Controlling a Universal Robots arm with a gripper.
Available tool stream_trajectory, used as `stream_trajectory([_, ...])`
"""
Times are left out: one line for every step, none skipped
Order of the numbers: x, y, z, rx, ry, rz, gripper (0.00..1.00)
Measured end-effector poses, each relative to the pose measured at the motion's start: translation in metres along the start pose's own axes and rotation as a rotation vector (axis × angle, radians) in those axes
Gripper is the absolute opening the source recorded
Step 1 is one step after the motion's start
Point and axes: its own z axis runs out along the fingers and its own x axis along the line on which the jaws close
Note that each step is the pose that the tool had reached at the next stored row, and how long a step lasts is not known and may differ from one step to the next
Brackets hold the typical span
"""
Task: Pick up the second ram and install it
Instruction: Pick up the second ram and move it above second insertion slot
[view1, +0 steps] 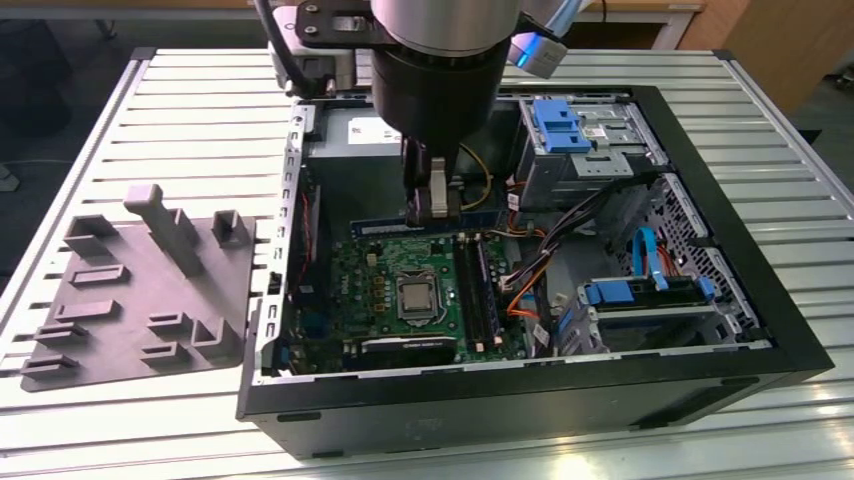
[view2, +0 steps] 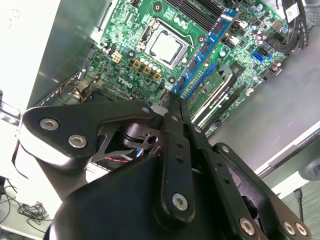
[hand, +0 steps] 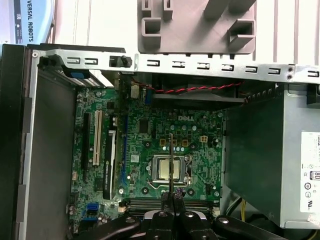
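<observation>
My gripper is shut on the second ram, a long, thin bluish stick with black chips. It hangs level inside the open computer case, above the far edge of the green motherboard. In the second wrist view the ram juts out from the closed fingertips over the board. In the first wrist view the ram shows edge-on as a thin line across the processor socket, with the gripper pinching its middle. The stick lies crosswise to the long black memory slots.
The black case rings the work area with its walls. Drive bays with blue clips and loose cables fill the exterior view's right side. A grey moulded tray with upright posts lies on the slatted table beside the case.
</observation>
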Motion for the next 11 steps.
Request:
stream_trajectory([0.0,0.0,0.0002,-0.0001,0.0001,0.0,0.12])
stream_trajectory([0.0,0.0,0.0003,-0.0001,0.0002,0.0,0.12])
stream_trajectory([0.0,0.0,0.0006,-0.0001,0.0001,0.0,0.12])
stream_trajectory([0.0,0.0,0.0008,-0.0001,0.0001,0.0,0.12])
stream_trajectory([0.0001,0.0,0.0011,-0.0001,0.0001,0.0,0.12])
stream_trajectory([0.0001,0.0,0.0013,0.0,0.0001,0.0,0.12])
stream_trajectory([0.0001,-0.0001,0.0016,-0.0001,0.0001,0.0,0.12])
stream_trajectory([0.0001,-0.0001,0.0018,-0.0001,0.0001,0.0,0.12])
stream_trajectory([0.0001,-0.0001,0.0021,0.0,0.0,0.0,0.12])
stream_trajectory([0.0001,-0.0001,0.0024,-0.0001,0.0001,0.0,0.12])
stream_trajectory([0.0001,-0.0001,0.0027,0.0,0.0,0.0,0.12])
